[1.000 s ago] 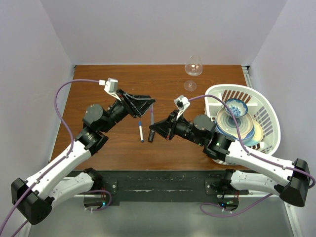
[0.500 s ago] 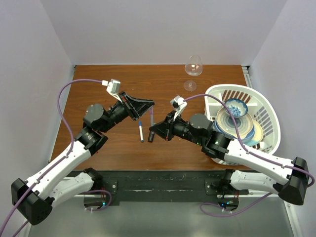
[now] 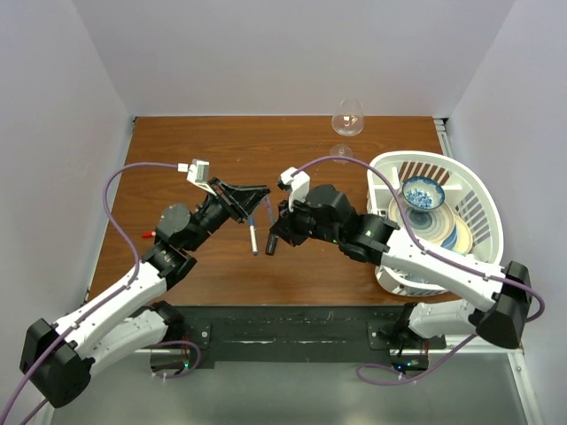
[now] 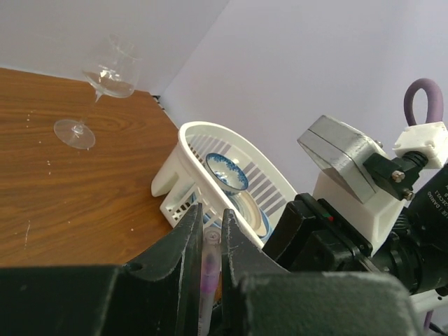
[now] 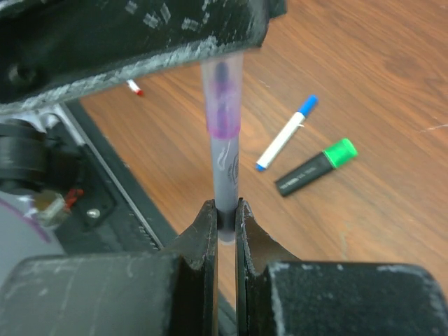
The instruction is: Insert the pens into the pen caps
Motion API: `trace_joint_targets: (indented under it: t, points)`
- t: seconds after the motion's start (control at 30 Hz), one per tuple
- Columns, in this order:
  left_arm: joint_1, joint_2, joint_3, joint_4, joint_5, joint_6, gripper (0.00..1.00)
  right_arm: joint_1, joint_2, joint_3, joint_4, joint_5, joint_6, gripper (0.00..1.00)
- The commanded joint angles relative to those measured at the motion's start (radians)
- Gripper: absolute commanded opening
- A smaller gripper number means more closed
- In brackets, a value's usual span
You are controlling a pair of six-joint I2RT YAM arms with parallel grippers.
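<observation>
My right gripper (image 5: 225,210) is shut on the lower end of a thin grey pen (image 5: 225,164) that stands upright above the table. A pale translucent pen cap (image 5: 223,98) with a purple rim sits over the pen's upper end. My left gripper (image 4: 212,231) is shut on that cap (image 4: 208,269). In the top view the two grippers meet mid-table, left gripper (image 3: 262,196) and right gripper (image 3: 274,218). On the wood below lie a white pen with a blue cap (image 5: 285,143) and a black marker with a green cap (image 5: 315,168). A small red cap (image 5: 134,87) lies farther off.
A white basket (image 3: 483,190) holding bowls and plates stands at the right of the table, also seen in the left wrist view as the basket (image 4: 183,143). A wine glass (image 3: 347,119) stands at the back, just left of the basket. Grey walls enclose three sides.
My left gripper has shut on the cap end of the pen. My right arm has swung left and turned its wrist, keeping its hold on the grey pen.
</observation>
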Motion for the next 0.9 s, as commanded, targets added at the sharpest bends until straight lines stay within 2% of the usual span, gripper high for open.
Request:
trace_joint_targets:
  t: [0.0,0.2,0.37,0.53,0.73,0.77,0.83,0.87]
  points:
    - [-0.087,0.067,-0.137,-0.13,0.206,-0.054,0.0,-0.099,0.01,0.202,0.379,0.084,-0.064,0.0]
    - [-0.116,0.117,-0.177,-0.03,0.214,-0.066,0.0,-0.149,0.07,0.227,0.419,0.018,-0.07,0.0]
    - [-0.096,0.066,-0.119,-0.216,0.052,-0.003,0.0,-0.153,0.029,0.154,0.408,-0.023,-0.067,0.0]
    - [-0.003,0.049,0.065,-0.404,-0.1,0.109,0.0,-0.153,-0.051,-0.001,0.379,-0.108,0.009,0.0]
    - [0.08,0.077,0.278,-0.503,-0.101,0.178,0.0,-0.153,-0.146,-0.184,0.35,-0.163,0.069,0.0]
    - [0.08,0.09,0.299,-0.52,-0.102,0.184,0.03,-0.153,-0.154,-0.214,0.342,-0.178,0.077,0.0]
    - [0.08,0.1,0.349,-0.533,-0.102,0.196,0.16,-0.151,-0.169,-0.239,0.328,-0.186,0.109,0.0]
    - [0.08,0.101,0.362,-0.543,-0.104,0.196,0.32,-0.153,-0.171,-0.259,0.298,-0.186,0.118,0.0]
